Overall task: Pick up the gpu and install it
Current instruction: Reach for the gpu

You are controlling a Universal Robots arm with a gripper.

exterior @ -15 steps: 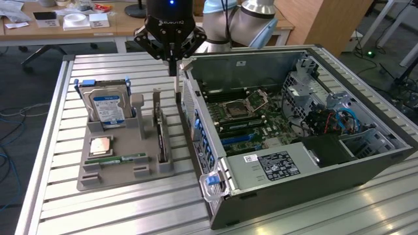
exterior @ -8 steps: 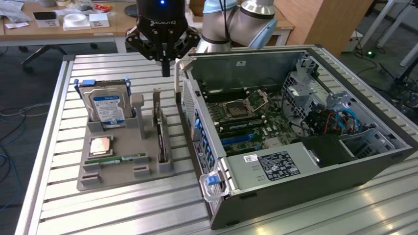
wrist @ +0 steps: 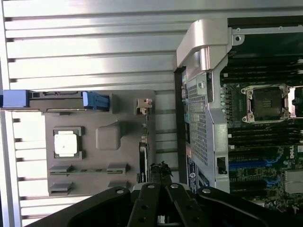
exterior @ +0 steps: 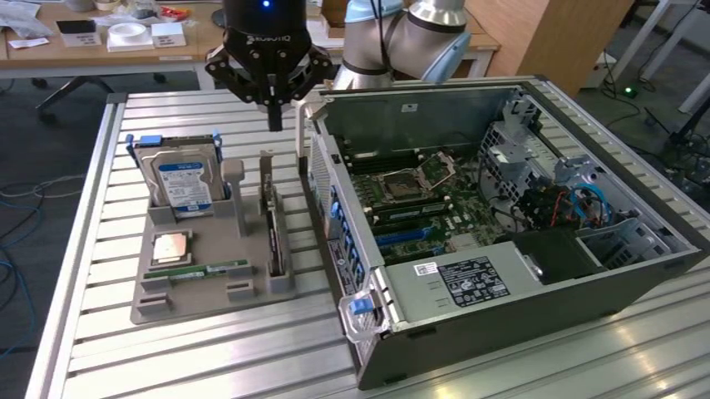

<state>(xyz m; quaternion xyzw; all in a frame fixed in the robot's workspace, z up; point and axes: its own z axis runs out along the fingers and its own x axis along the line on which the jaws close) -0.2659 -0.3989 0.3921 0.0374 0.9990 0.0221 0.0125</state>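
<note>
The gpu (exterior: 273,233) stands on its edge in a slot on the right side of a grey holder tray (exterior: 199,295), its silvery bracket pointing up at the far end. In the wrist view the gpu (wrist: 143,151) shows edge-on as a thin dark strip. My gripper (exterior: 274,123) hangs above the table, a little beyond the tray's far end and over the line of the card. Its fingers are pressed together and hold nothing. In the wrist view the gripper (wrist: 161,169) closes to a point near the card's edge, apart from it.
An open computer case (exterior: 500,208) lies to the exterior view's right of the tray, its motherboard (wrist: 265,142) and blue slots (exterior: 405,237) exposed. The tray also carries a hard drive (exterior: 183,183), a processor (exterior: 169,247) and a memory stick (exterior: 198,270). The table is slatted metal.
</note>
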